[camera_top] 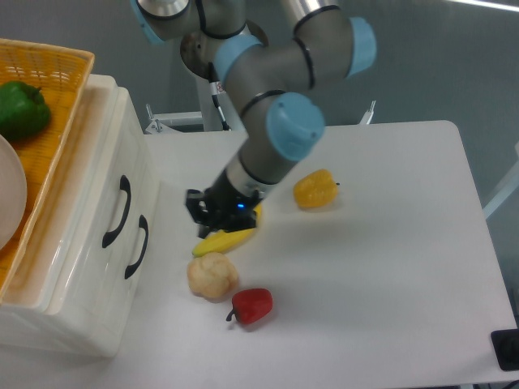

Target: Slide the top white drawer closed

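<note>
Hovering pincer [197, 212] (over banana [225, 239]), apart from top white drawer [97, 211].

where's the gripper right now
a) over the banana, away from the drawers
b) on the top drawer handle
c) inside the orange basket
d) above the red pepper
a: the gripper sits over the banana on the table, clear of the top white drawer.

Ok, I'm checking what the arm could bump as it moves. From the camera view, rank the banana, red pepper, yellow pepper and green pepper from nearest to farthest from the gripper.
From the gripper:
1. Banana, right under and beside it.
2. Red pepper, toward the table's front edge, and yellow pepper, off to the image right: too close to call.
3. Green pepper, up in the orange basket at far image left.
</note>
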`<act>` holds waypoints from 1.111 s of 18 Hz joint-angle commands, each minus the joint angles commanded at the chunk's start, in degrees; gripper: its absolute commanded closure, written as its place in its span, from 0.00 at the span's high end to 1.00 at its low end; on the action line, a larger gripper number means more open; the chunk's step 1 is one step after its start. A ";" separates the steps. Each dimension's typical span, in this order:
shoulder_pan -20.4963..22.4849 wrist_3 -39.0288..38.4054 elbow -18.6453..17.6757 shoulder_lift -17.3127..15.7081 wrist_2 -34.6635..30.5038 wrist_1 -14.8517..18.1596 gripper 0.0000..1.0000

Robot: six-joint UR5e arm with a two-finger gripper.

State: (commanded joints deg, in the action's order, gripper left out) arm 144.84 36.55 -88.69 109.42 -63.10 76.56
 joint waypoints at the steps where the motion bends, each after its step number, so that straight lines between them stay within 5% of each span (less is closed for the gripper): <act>1: 0.88 0.88 0.18 0.27 0.00 -0.44 0.15; 5: 4.57 4.75 0.18 1.06 -1.75 -3.78 0.15; 14: 13.62 14.85 -0.52 2.81 -8.79 -3.96 0.24; 20: 17.32 20.74 -0.35 8.17 -17.74 -7.82 0.33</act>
State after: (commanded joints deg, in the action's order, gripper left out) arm 162.15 57.30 -89.03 117.59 -80.84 68.74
